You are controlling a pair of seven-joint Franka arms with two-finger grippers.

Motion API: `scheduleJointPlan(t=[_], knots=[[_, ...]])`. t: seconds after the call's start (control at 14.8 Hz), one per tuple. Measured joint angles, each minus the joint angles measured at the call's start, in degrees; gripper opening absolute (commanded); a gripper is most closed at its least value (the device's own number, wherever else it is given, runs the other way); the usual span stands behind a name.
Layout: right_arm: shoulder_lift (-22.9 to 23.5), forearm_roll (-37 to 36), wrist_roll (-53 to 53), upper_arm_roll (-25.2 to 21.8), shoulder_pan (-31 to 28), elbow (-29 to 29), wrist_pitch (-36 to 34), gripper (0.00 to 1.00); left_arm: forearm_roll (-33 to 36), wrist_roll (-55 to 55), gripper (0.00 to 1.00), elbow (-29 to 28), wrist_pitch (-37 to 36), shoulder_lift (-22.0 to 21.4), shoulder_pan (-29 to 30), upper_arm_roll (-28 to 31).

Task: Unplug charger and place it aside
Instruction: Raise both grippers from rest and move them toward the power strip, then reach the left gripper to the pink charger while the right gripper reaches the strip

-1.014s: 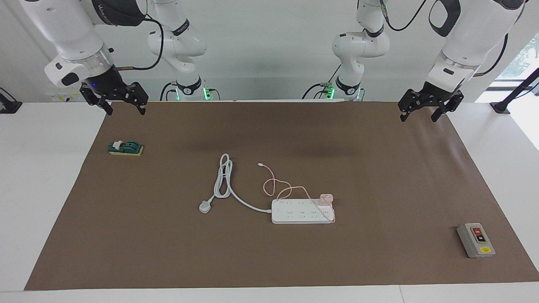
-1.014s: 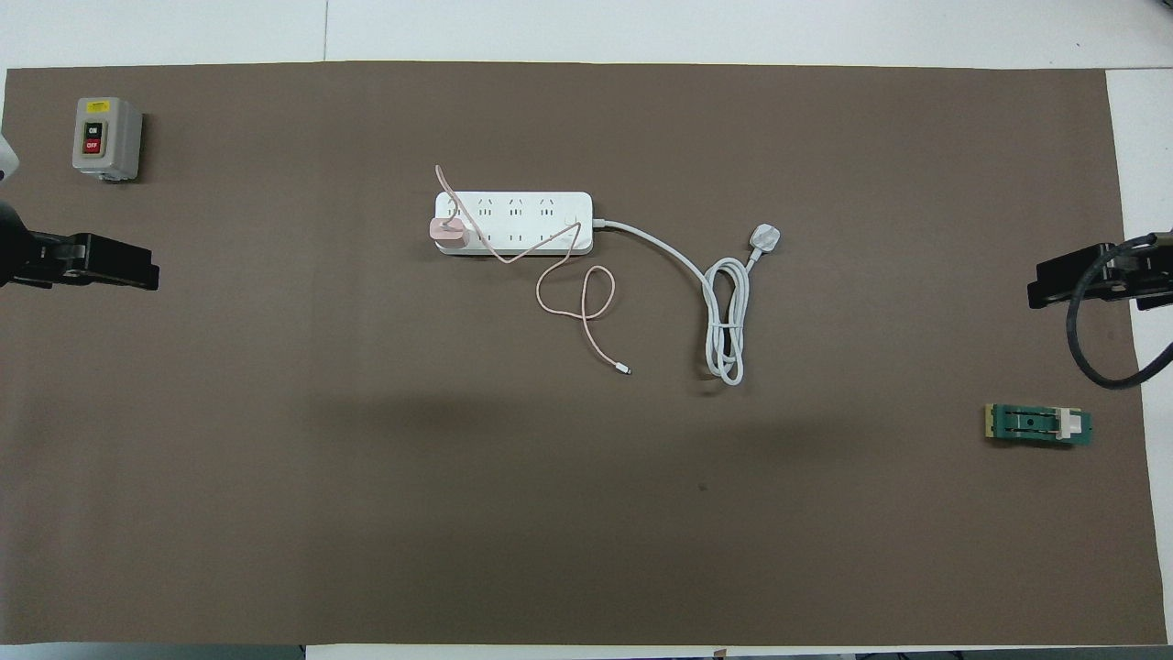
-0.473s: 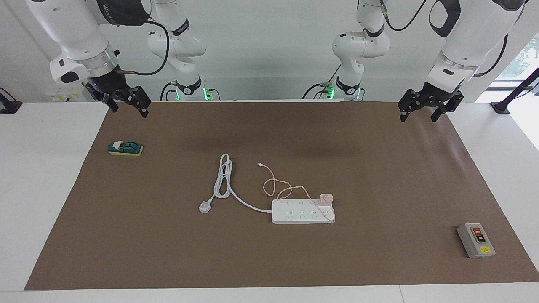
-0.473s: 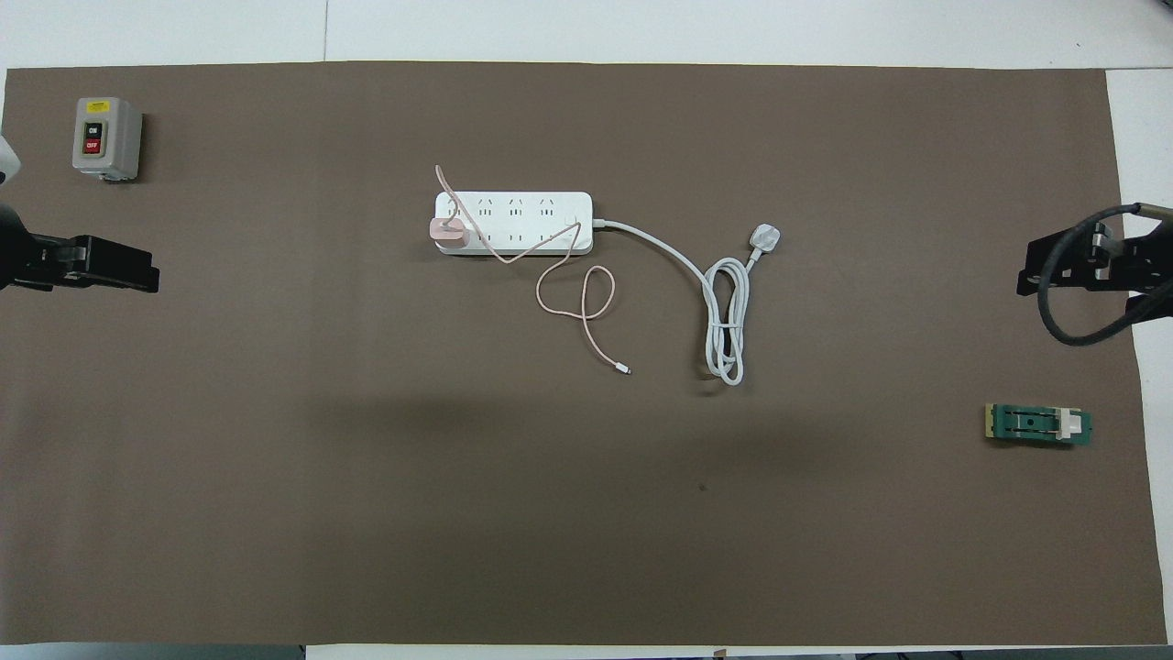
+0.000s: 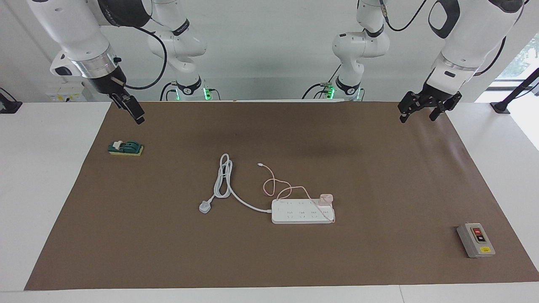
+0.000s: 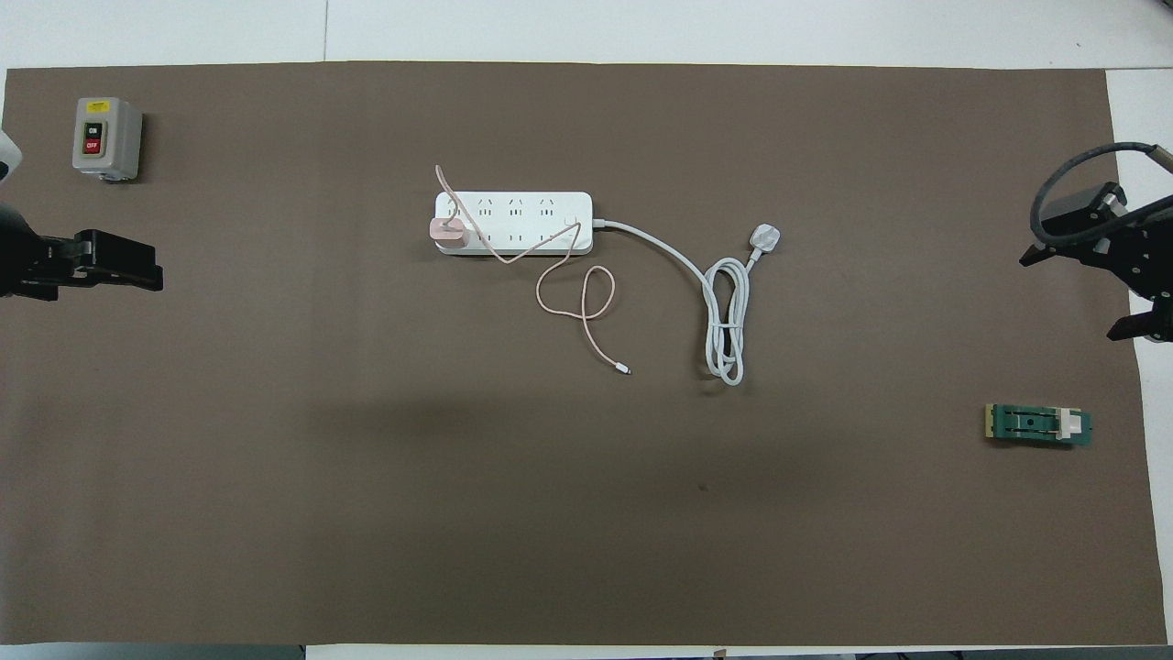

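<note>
The pale pink charger (image 5: 326, 198) is plugged into the end of the white power strip (image 5: 294, 212) nearest the left arm, in the middle of the brown mat. It also shows in the overhead view (image 6: 449, 233) on the strip (image 6: 531, 213). Its thin pink cable (image 6: 586, 298) loops over the strip and runs to a tiny white connector (image 6: 623, 369) nearer to the robots. My left gripper (image 5: 417, 115) hangs open and empty over the mat's edge at its own end. My right gripper (image 5: 138, 117) is open and empty over the mat's edge at its end; the overhead view (image 6: 1070, 298) shows its spread fingers.
The strip's thick white cord (image 5: 223, 181) lies coiled beside it, ending in a plug (image 5: 205, 206). A grey box with red and black buttons (image 5: 476, 240) stands at the left arm's end. A small green part (image 5: 126, 148) lies below the right gripper.
My right gripper has turned about its wrist and shifted a little toward the mat. The left gripper has hardly moved. The charger and the cables are unchanged.
</note>
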Motion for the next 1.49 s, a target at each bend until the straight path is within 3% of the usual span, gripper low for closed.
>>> scheduleJointPlan(t=[0.27, 0.68, 1.01, 1.49], knots=[[-0.39, 0.00, 13.02, 0.10, 0.59, -1.45, 0.11, 1.00, 0.00, -8.45, 1.00, -0.86, 1.47, 0.01, -0.01, -0.12], [-1.84, 0.00, 16.43, 0.06, 0.65, -3.03, 0.12, 1.00, 0.00, -21.79, 1.00, -1.60, 6.01, 1.68, -0.02, -0.26], [-1.63, 0.83, 27.89, 0.26, 1.63, -5.13, 6.73, 1.00, 0.60, -39.50, 1.00, -1.39, 9.45, 7.56, -3.37, -0.72], [3.81, 14.78, 32.51, 0.29, 2.36, -4.09, 8.04, 1.00, 0.95, -54.20, 1.00, 4.83, 10.44, 16.58, -7.08, -0.86]])
